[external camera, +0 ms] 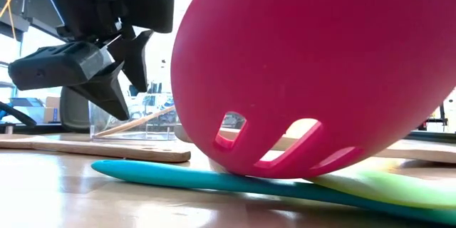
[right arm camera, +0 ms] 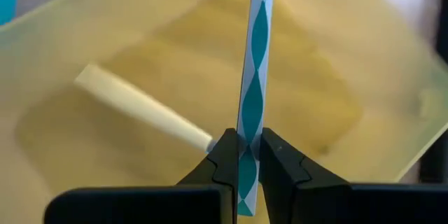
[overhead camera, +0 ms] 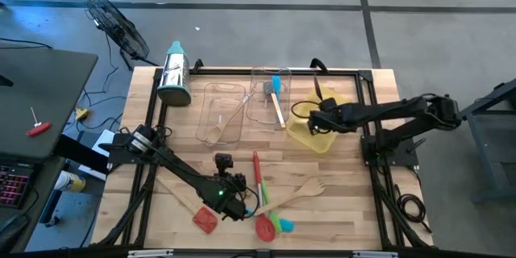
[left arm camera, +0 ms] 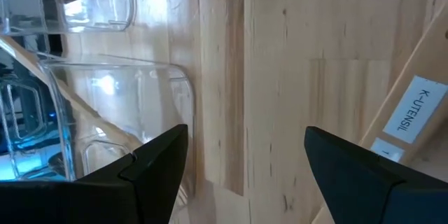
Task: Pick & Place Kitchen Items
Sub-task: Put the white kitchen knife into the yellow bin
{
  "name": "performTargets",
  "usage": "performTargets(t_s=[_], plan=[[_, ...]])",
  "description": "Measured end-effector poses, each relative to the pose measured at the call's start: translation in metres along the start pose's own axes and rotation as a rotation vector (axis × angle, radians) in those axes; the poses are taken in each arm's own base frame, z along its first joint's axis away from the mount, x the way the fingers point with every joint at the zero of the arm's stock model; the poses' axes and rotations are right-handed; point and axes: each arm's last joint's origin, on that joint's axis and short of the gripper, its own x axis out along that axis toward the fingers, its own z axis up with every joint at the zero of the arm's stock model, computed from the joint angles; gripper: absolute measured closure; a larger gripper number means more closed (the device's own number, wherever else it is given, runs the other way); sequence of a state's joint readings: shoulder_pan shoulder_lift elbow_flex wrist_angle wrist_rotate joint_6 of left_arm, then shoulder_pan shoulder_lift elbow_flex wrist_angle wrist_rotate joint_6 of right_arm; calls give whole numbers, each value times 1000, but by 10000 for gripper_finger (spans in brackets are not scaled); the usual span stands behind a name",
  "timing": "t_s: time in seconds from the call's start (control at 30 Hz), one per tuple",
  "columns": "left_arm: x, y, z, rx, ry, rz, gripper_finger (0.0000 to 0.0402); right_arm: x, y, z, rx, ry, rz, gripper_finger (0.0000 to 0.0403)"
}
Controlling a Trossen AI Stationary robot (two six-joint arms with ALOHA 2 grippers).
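Note:
My right gripper (right arm camera: 241,143) hangs over the yellow tray (overhead camera: 326,133) at the table's right and is shut on a slim teal-and-white striped stick (right arm camera: 253,77). A cream handle (right arm camera: 140,108) lies in that tray. My left gripper (left arm camera: 245,131) stands open above bare wood near the front edge, between a clear tray (left arm camera: 105,126) and a labelled wooden utensil (left arm camera: 409,112). Beside it lie a red slotted spoon (external camera: 313,71), resting on a teal handle (external camera: 214,178), a red spatula (overhead camera: 205,219) and a wooden fork (overhead camera: 302,189). My right gripper pinches the striped stick between its two fingers close to one end (right arm camera: 245,164); a short stub shows behind the fingers. The fingers come slanting down from the table's right. The rest of the stick runs toward the back over the yellow tray and out of the picture.
Two clear trays (overhead camera: 222,113) (overhead camera: 270,89) stand at the middle back, one holding a wooden utensil, the other a blue spatula (overhead camera: 276,97). A steel grater with a teal top (overhead camera: 173,72) lies at the back left. A black frame runs along the table's edges.

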State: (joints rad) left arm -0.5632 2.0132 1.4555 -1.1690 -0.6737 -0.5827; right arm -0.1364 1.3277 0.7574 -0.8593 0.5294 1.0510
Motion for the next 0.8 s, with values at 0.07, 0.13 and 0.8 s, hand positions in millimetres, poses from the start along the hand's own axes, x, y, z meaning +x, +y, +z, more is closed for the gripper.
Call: performTargets(t_s=[0.07, 0.13, 0.8], plan=[[0, 0, 0, -2, 3, -4, 119, 1, -2, 3, -6, -33, -26, 379], [0, 0, 0, -2, 3, -4, 119, 2, -3, 5, -20, -75, -54, 379], [0, 0, 0, 0, 5, -6, 119, -9, 12, -7, -54, -106, 47, 379]])
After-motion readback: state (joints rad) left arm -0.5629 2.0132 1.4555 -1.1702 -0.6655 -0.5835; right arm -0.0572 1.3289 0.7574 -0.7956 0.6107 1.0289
